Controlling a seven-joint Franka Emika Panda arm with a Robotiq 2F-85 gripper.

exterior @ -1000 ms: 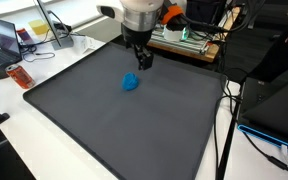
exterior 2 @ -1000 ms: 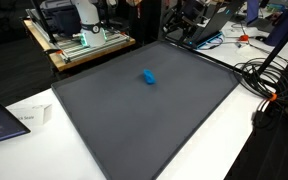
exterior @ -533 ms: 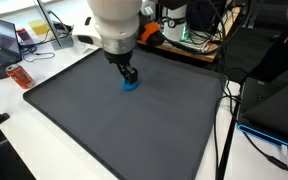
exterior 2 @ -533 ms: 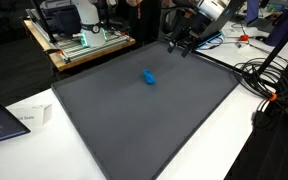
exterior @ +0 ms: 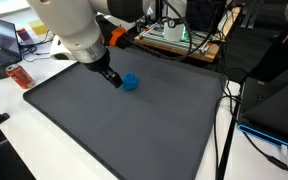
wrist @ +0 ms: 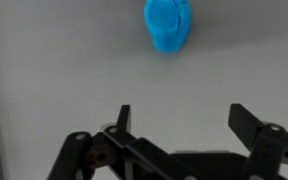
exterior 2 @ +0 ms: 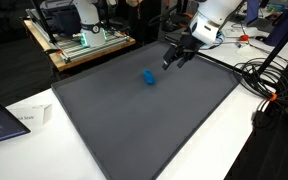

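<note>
- Exterior view, arm entering from the upper left: the gripper (exterior: 111, 80) hangs low over the dark mat (exterior: 104, 135). The blue object (exterior: 130, 82) lies on the mat just beside the fingertips, on the side away from the arm's white body and not between the fingers. From this angle it cannot be told whether the jaws are apart or together, nor whether they touch the object.
- Exterior view, arm entering from the upper right: the gripper (exterior 2: 171, 60) stands near the far edge of the mat (exterior 2: 144, 125). The blue object (exterior 2: 149, 77) sits apart from it, nearer the mat's middle, with bare mat showing between the two.
- Wrist view: the gripper (wrist: 179, 112) is spread wide and holds nothing, its two dark fingers (wrist: 124, 118) framing empty mat (wrist: 64, 60). The blue object (wrist: 169, 24) lies straight ahead of the gap, slightly toward the finger on the left of the frame. Its longer axis appears to run up and down the frame, across the line joining the fingers.
- Writing: the white card at the left of the second exterior view bears partly legible lettering.
</note>
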